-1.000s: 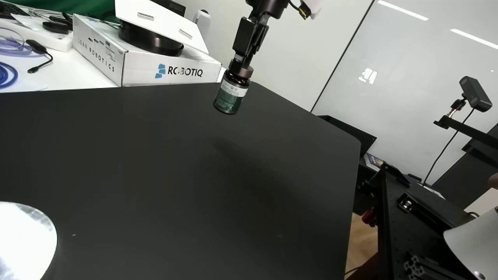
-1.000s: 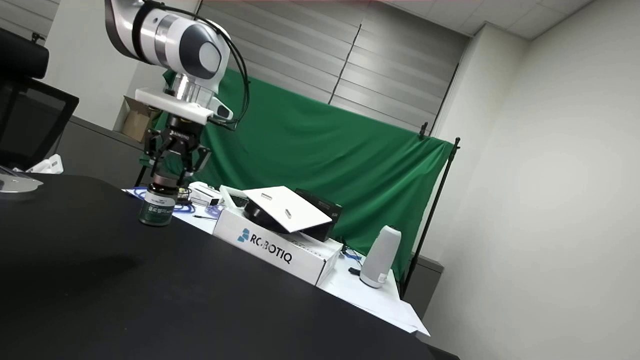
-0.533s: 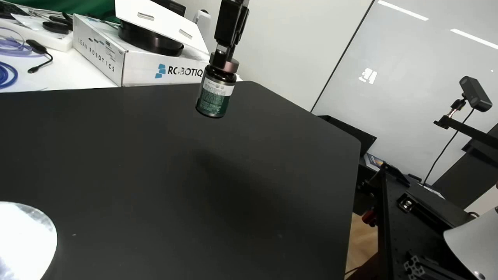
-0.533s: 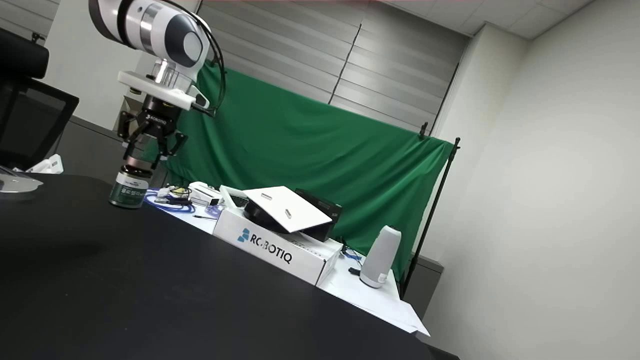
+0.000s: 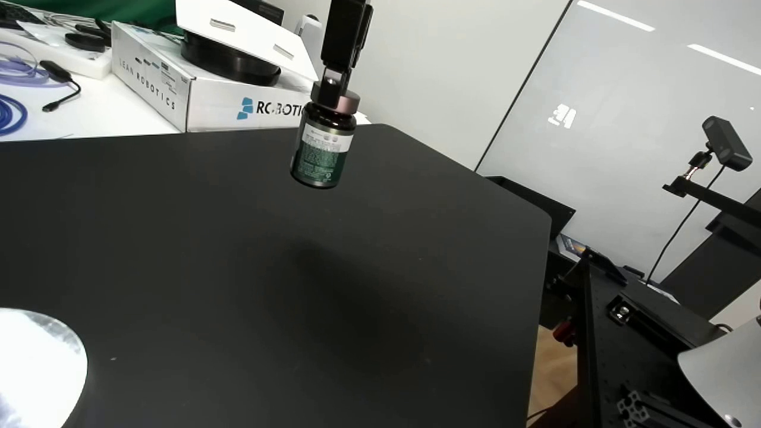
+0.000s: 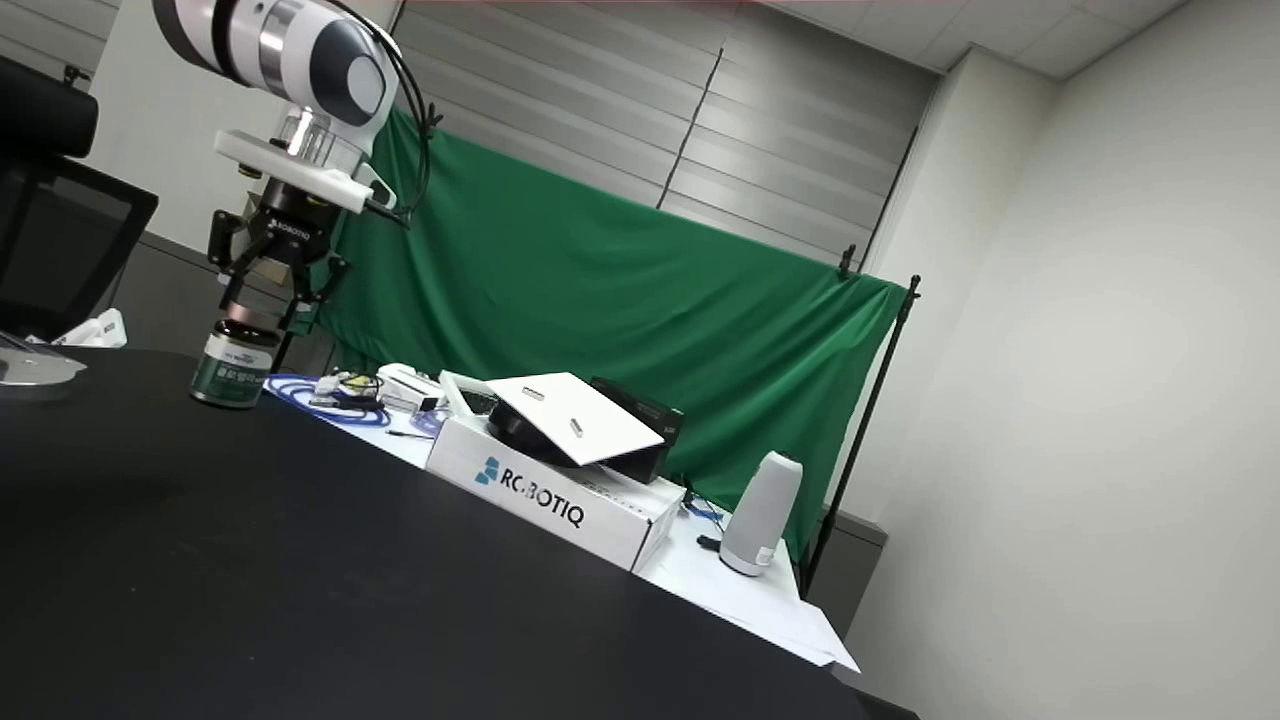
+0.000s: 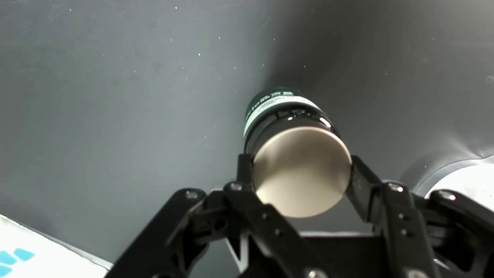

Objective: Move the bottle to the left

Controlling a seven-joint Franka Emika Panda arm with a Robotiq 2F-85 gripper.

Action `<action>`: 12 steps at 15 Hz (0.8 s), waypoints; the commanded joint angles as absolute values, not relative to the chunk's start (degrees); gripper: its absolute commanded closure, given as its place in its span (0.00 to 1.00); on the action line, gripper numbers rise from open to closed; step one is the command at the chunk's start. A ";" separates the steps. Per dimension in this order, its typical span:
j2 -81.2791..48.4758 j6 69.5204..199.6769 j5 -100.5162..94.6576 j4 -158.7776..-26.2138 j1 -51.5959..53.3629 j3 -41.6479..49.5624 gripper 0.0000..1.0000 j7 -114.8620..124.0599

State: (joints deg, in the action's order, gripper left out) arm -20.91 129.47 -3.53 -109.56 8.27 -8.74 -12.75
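The bottle is small and squat, with a dark green body, a pale label band and a brownish metallic cap. It hangs above the black table in both exterior views, with a shadow below it. My gripper is shut on the cap, one finger on each side. In the wrist view the round cap top fills the space between the fingertips, and the green body leans away beyond it. In an exterior view the gripper comes down from above, its upper part out of frame.
The black table lies below. A white box with a tilted white panel on it stands beyond the table's edge. A round white object sits at a table corner, also in the wrist view. Blue cables lie beyond the edge.
My gripper has carried the bottle to the left in both exterior views, more slowly in the last half second. The grip on the cap looks the same.
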 commanded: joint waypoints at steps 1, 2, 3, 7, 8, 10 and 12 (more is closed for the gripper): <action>-20.95 129.34 -3.60 -109.45 8.15 -8.88 0.39 -12.67; -20.95 129.34 -3.60 -109.45 8.15 -8.88 0.39 -12.67; -20.95 129.34 -3.60 -109.45 8.15 -8.88 0.39 -12.67; -20.95 129.34 -3.60 -109.45 8.15 -8.88 0.64 -12.67; -22.18 129.66 -4.26 -108.23 8.34 -8.53 0.64 -12.18; -25.12 129.69 -4.76 -105.43 8.34 -8.12 0.64 -12.10; -28.32 129.57 -4.44 -102.29 8.01 -8.00 0.64 -13.01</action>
State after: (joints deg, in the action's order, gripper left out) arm -23.18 130.17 -3.75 -108.22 8.25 -8.40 -12.75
